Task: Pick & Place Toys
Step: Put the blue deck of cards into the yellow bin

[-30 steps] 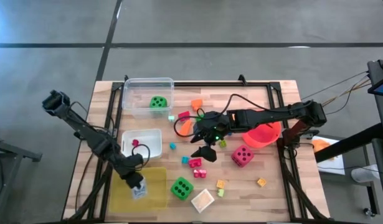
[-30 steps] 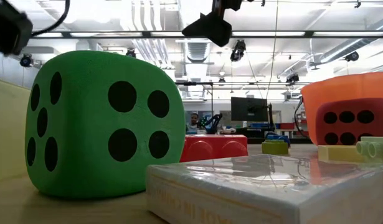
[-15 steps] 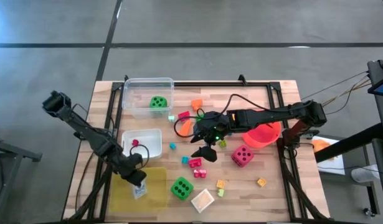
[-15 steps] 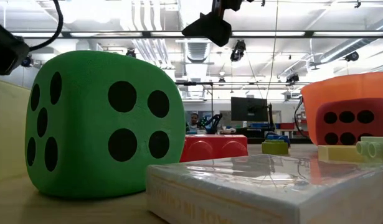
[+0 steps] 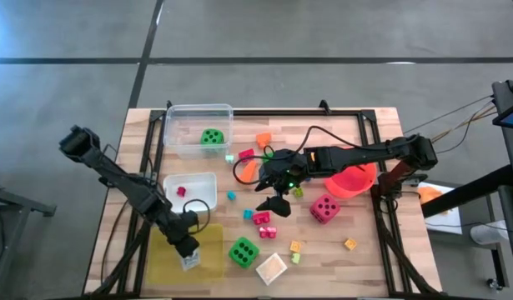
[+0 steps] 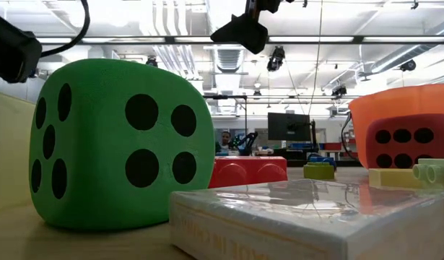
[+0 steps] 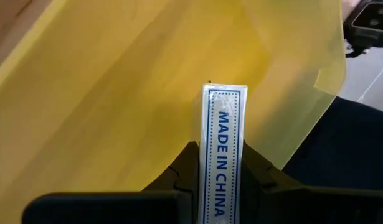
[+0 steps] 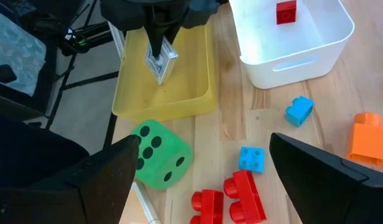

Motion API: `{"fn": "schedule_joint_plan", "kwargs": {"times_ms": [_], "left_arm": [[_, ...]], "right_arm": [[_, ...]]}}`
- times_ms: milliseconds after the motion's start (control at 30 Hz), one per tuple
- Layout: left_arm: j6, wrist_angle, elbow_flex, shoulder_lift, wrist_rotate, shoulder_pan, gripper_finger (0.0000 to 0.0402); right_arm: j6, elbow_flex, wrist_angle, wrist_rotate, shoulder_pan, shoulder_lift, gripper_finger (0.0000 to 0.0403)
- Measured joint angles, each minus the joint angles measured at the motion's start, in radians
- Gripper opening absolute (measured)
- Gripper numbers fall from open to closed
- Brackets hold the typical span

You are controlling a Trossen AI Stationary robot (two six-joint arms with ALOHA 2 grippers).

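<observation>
Since the earlier frame, left gripper had shifted slightly lower over the yellow tray. High view: right gripper hung spread open above red blocks. Left wrist view: jaws clamped a card box over the tray.

A clear-wrapped card pack printed "MADE IN CHINA" stands on edge over the yellow tray at the near left, clamped in the left pincer. Just right of the tray sits a green die, and beside it a second flat card pack. Another green die lies in the clear tub at the far left. A pink die rests right of centre. Red blocks lie mid-table, with small blue blocks near the white tub, which holds one red block.
</observation>
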Motion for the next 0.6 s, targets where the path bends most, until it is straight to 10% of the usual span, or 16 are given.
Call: {"fn": "schedule_joint_plan", "kwargs": {"times_ms": [600], "left_arm": [[0.056,-0.004,-0.004,0.047,-0.063,0.009,0.0104]], "right_arm": [[0.005,0.0,-0.001,-0.002,0.0,0.0,0.0357]]}}
